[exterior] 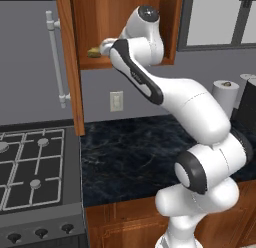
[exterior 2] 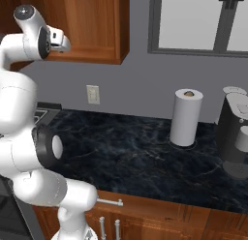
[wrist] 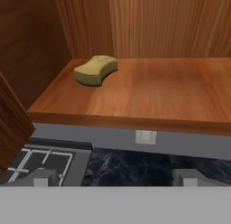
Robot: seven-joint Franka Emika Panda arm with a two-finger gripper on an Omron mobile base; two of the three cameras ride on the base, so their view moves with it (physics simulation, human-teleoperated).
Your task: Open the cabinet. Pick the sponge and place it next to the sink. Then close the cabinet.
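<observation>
The cabinet [exterior: 125, 29] hangs at the top centre of the left base view, its door [exterior: 70, 62] swung open to the left, the bar handle [exterior: 55, 59] further left. The sponge [wrist: 95, 70] lies on the cabinet floor — upper left of the hand view, near the left wall. Below the cabinet runs the counter [exterior: 130, 147], with the stove [exterior: 30, 167] at lower left. In the right base view, a paper-towel roll [exterior 2: 186, 117] stands on the counter at right, a coffee machine [exterior 2: 235, 137] at the right edge.
</observation>
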